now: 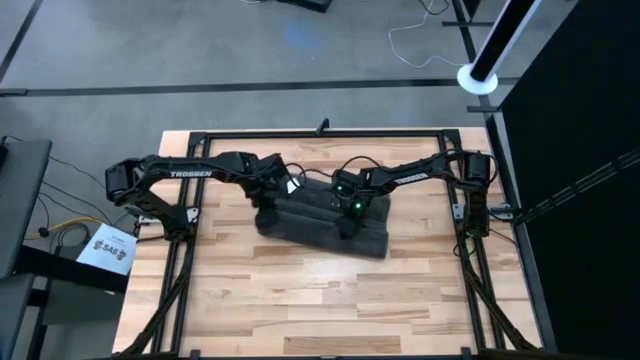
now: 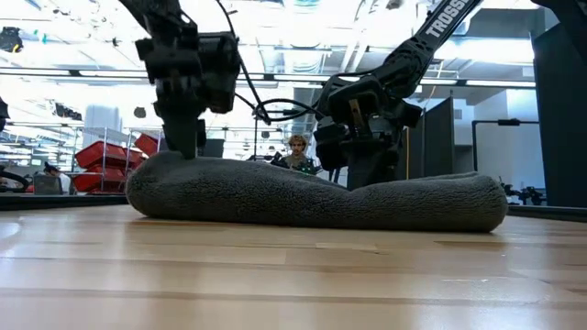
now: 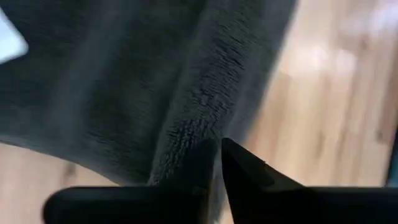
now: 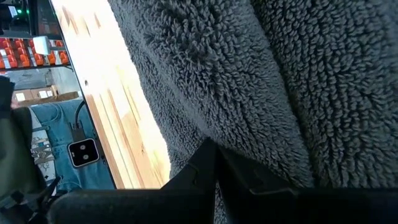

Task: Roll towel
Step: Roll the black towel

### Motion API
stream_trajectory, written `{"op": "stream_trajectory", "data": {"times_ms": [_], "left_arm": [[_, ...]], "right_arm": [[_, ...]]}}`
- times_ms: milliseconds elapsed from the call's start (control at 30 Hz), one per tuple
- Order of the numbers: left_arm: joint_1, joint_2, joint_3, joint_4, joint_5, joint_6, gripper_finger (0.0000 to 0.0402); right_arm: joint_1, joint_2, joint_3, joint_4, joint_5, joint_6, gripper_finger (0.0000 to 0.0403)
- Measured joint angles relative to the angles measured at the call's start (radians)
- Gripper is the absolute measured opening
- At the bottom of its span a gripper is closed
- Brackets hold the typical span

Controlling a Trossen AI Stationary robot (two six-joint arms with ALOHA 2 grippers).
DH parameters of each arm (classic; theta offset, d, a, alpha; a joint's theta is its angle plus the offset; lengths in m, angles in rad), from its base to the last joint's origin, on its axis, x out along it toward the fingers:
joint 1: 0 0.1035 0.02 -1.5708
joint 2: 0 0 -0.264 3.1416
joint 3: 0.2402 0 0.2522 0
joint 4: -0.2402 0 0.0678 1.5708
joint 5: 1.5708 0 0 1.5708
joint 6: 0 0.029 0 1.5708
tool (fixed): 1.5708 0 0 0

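- The towel (image 1: pixel 322 222), dark grey terry, lies as a long folded bundle across the middle of the wooden bench (image 1: pixel 300 300).
- The left tool (image 1: pixel 268 196) presses on the bundle's left end, fingers nearly together, pinching a fold of cloth.
- The right tool (image 1: pixel 348 208) sits at the centre, likewise pinching the pile.

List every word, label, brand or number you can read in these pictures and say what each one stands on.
"TROSSEN": white letters on the left arm in the high view.
"TROSS...": on the right arm in the low view, cut off by the picture's edge.
"SA6", or close to it: on a white sheet beside the table; its smaller print is too small to read.
White label on the towel: blurred, nothing readable.
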Motion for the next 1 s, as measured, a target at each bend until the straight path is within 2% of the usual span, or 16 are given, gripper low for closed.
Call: {"op": "stream_trajectory", "data": {"times_ms": [200,433,567,733,1000], "left_arm": [[0.045,0.0,-0.137,0.135,-0.006,0.008,0.0002],[0.049,-0.001,-0.285,0.269,0.003,-0.021,0.0],[0.049,-0.001,-0.299,0.274,0.005,-0.031,0.0],[0.049,-0.001,-0.301,0.26,0.004,-0.031,0.0],[0.049,0.0,-0.301,0.256,-0.001,-0.012,0.0]], "right_arm": [[0.0,0.0,0.0,0.001,0.001,0.0,0.0],[0.0,0.0,0.0,0.004,0.006,-0.022,0.0],[0.0,-0.019,-0.001,-0.001,0.012,-0.025,0.0],[0.0,-0.103,-0.002,-0.036,0.014,-0.025,0.0],[-0.013,-0.156,-0.025,-0.317,0.022,-0.127,0.0]]}}
